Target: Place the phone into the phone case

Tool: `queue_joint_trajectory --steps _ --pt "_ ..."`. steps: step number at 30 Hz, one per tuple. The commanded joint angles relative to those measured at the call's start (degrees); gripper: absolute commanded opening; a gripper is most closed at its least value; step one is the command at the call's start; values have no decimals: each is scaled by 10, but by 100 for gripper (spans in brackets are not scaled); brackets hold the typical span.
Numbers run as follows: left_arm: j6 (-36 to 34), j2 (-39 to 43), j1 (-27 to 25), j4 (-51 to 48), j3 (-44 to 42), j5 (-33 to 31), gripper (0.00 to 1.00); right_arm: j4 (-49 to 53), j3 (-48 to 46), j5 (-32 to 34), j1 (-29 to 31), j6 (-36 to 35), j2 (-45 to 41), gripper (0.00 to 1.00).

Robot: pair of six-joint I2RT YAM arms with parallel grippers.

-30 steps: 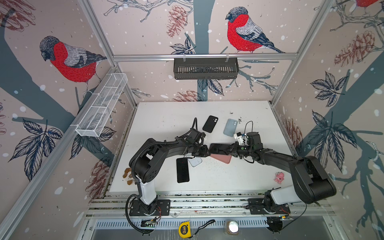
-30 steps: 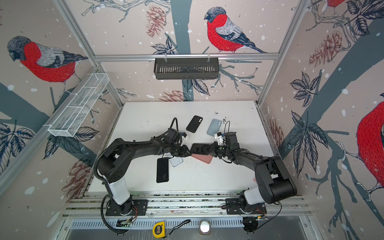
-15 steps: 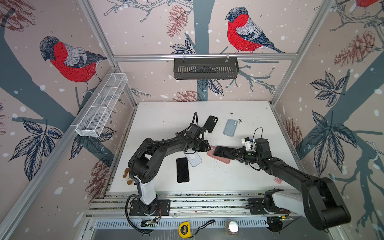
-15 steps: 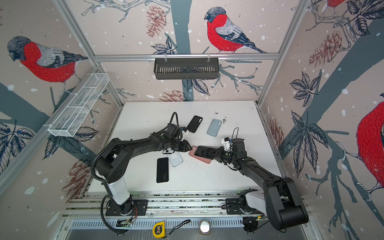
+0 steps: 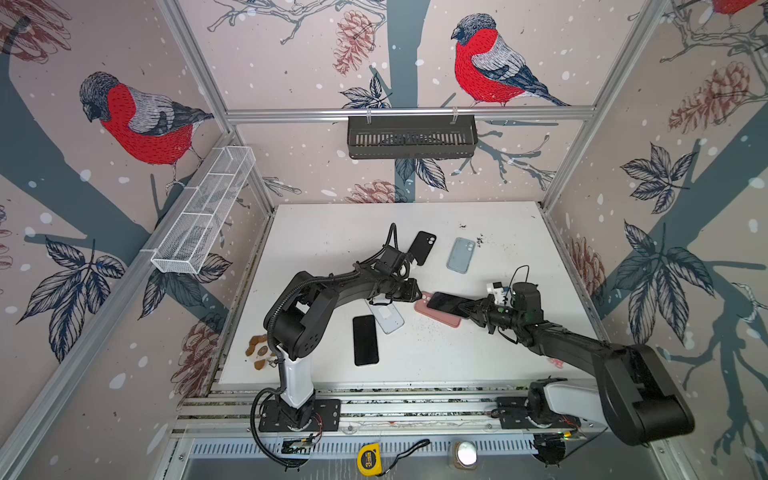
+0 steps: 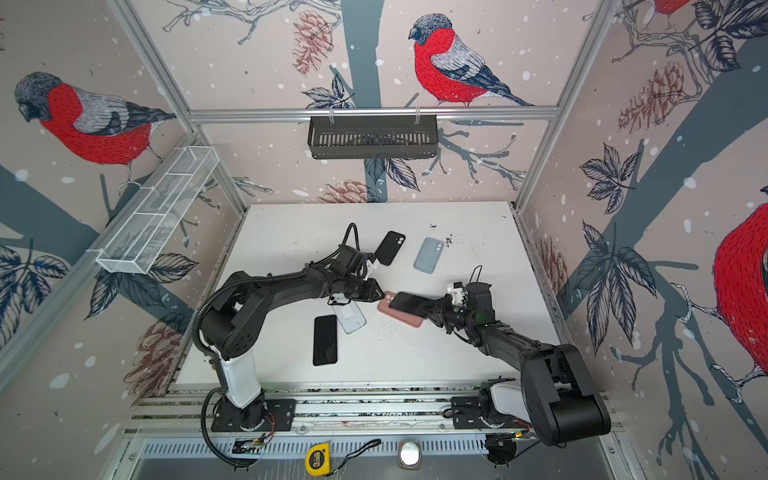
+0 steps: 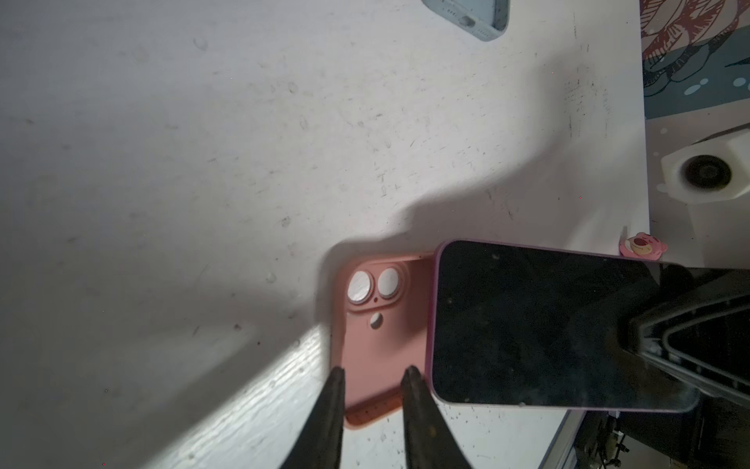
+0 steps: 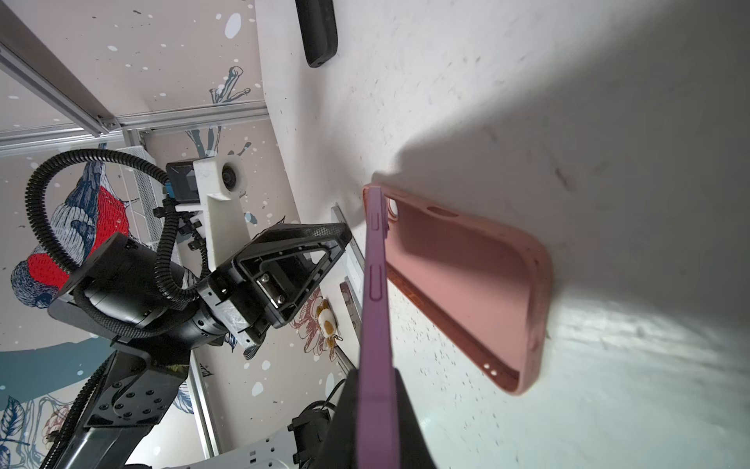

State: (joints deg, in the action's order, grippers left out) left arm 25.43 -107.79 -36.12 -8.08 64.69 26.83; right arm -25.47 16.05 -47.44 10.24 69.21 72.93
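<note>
The phone (image 5: pixel 444 302) is clamped endwise by the right gripper (image 5: pixel 466 308), tilted over the case (image 5: pixel 442 320) at the middle of the table (image 5: pixel 457 365). The left gripper (image 7: pixel 373 371) is seen slightly parted over the case's corner.

Phone (image 5: pixel 444 302): one short end is in the right end effector (image 5: pixel 463 309); the rest reaches out past its tips, tilted, above the phone case.
Phone case (image 5: pixel 444 321): lies open side up on the counter (image 5: pixel 478 353), under the phone and between the two end effectors.
Left end effector (image 7: pixel 373 371): sits at the case's camera-hole end, one finger (image 7: pixel 332 390) at the outer edge, the other over the inside, just beside the phone's corner.
Near case (image 5: pixel 388 318): on the counter, partly under the left end effector's wrist.
Second phone (image 5: pixel 365 340): just beside the near case, back towards the arm bases.
Far cases (image 5: pixel 423 247) (image 5: pixel 460 254): beyond the left end effector, side by side, apart.
</note>
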Motion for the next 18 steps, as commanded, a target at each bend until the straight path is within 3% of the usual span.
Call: queue_joint_trajectory --steps 1,12,18 --pt "-1 -3 2 8 -1 9 27 -37 -2 -8 -3 -7 8 1" --pt "1 -14 2 14 -5 18 27 -64 -17 -12 -12 -35 71 1" --pt "4 -17 2 20 -9 22 27 -41 -13 -14 -11 -59 65 1"
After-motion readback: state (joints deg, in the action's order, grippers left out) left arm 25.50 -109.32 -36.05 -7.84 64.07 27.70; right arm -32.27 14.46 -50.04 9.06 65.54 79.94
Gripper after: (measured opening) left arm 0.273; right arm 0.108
